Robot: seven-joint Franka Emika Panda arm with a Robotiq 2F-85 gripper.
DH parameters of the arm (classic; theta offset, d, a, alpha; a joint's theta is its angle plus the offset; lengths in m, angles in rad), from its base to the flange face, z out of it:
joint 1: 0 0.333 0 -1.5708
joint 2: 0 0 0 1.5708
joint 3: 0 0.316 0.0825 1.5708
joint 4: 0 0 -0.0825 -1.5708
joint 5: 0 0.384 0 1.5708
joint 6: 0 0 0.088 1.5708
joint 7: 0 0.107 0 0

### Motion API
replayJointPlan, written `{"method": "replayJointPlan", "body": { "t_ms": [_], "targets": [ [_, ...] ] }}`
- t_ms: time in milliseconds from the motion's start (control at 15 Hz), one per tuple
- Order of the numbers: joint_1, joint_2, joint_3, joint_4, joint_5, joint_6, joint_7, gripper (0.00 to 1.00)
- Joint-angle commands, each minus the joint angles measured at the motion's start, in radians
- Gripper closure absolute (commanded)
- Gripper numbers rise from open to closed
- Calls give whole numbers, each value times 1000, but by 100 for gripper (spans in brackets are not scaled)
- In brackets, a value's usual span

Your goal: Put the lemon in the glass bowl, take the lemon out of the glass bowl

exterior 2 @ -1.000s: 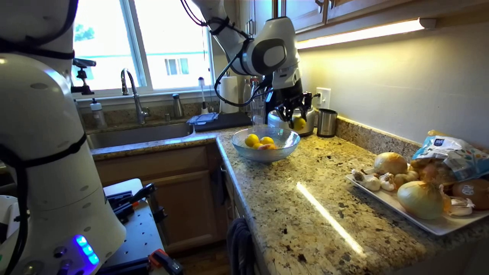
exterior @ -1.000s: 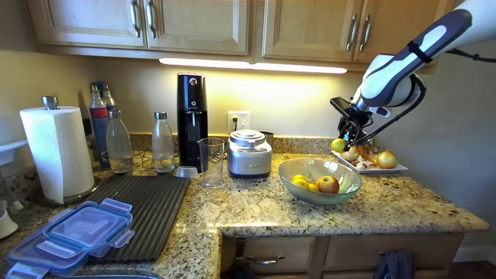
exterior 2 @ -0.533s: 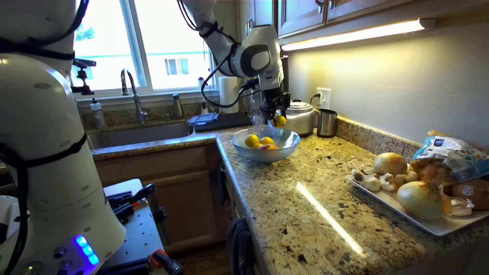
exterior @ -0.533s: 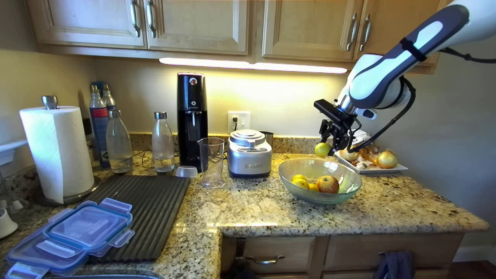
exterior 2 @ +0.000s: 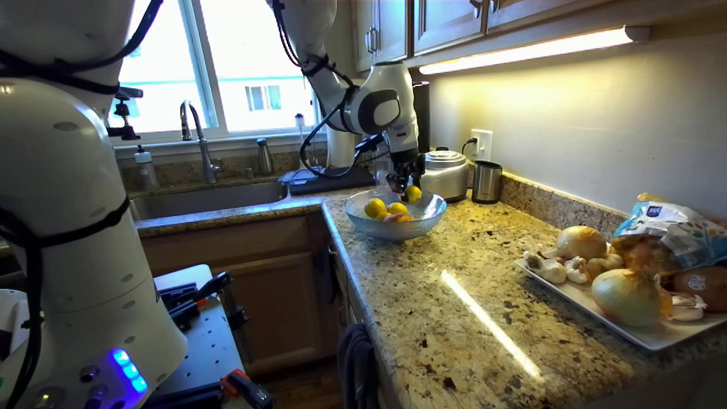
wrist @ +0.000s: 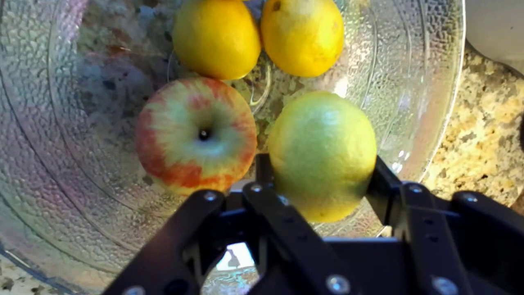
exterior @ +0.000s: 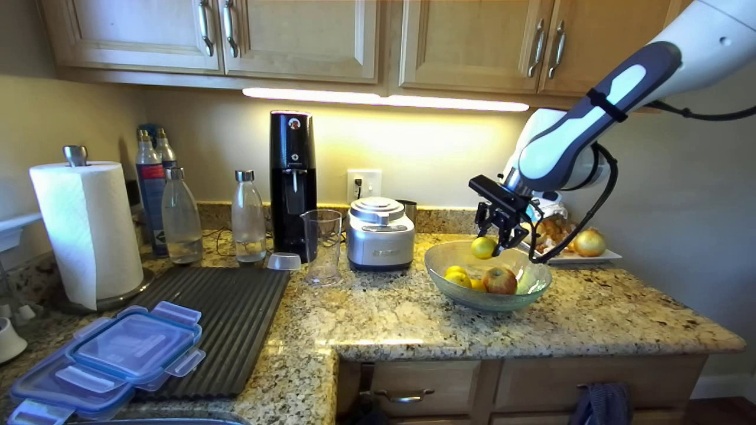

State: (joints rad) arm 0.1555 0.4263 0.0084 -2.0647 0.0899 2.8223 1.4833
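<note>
The lemon (exterior: 483, 248), yellow-green, is held between the fingers (wrist: 385, 184) of my gripper (wrist: 321, 172). It also shows in an exterior view (exterior 2: 413, 194) and in the wrist view (wrist: 323, 151). The gripper points down over the wide see-through glass bowl (exterior: 534, 289), with the lemon at about rim height, above the bowl's inside. The bowl (exterior 2: 363, 225) holds a red-yellow apple (wrist: 196, 135) and several other lemons (wrist: 303, 37). In the wrist view the apple lies just left of the held lemon. The left finger is partly hidden behind its linkage.
A white-and-steel round appliance (exterior: 381, 236) stands beside the bowl, with a clear measuring cup (exterior: 322, 248) and a steel tumbler (exterior 2: 486, 182) nearby. A white plate (exterior 2: 602, 318) holds onions, garlic and a bag. The counter's front edge (exterior: 531, 349) lies before the bowl.
In an exterior view, my gripper with the lemon has moved left and down, from beside the onion plate to over the bowl. The lemon stays gripped. The bowl and its fruit have not moved.
</note>
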Motion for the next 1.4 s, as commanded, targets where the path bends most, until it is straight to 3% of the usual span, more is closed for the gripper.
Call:
{"method": "replayJointPlan", "body": {
  "t_ms": [0, 200, 267, 333, 600, 867, 1333],
  "targets": [
    [2, 22, 1, 13, 33, 34, -61, 68],
    [2, 43, 4, 29, 49, 28, -86, 68],
    [3, 46, 3, 30, 53, 27, -93, 49],
    [4, 47, 2, 30, 56, 26, -98, 22],
    [7, 13, -2, 13, 55, 41, -116, 5],
    [-2, -39, 9, -6, 84, 32, -145, 0],
    [16, -131, -11, -6, 81, -147, -74, 0]
  ]
}}
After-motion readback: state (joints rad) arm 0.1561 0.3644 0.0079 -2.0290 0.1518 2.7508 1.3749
